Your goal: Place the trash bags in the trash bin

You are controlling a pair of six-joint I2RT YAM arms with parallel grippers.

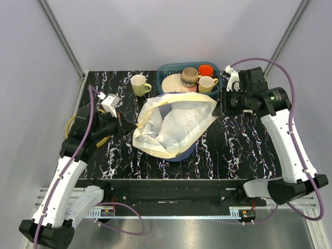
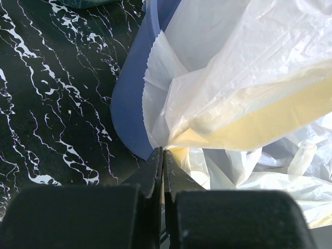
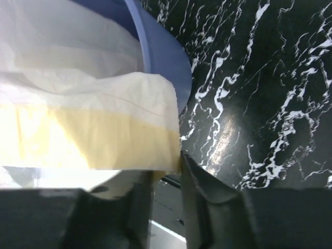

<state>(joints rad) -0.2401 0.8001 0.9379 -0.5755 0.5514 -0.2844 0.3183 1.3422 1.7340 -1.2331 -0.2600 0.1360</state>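
The large cream-white trash bag (image 1: 174,124) is spread open over the blue trash bin (image 1: 182,154), which shows below its front edge and at the back. My left gripper (image 1: 136,126) is shut on the bag's left edge (image 2: 249,78) beside the bin's blue wall (image 2: 129,104); its tips (image 2: 163,153) meet with no gap. My right gripper (image 1: 218,106) is at the bag's right corner. In the right wrist view its jaws (image 3: 166,168) stand apart, and the bag's edge (image 3: 88,114) lies over one finger beside the bin's wall (image 3: 161,57). Crumpled pale film (image 2: 270,166) lies inside the sack.
A teal dish basket (image 1: 165,70) stands behind the bin, holding a cream plate (image 1: 171,83), two mugs (image 1: 189,76) (image 1: 207,83) and an orange cup (image 1: 206,69). A cream mug (image 1: 139,84) stands on the black marbled table (image 1: 244,145) to its left.
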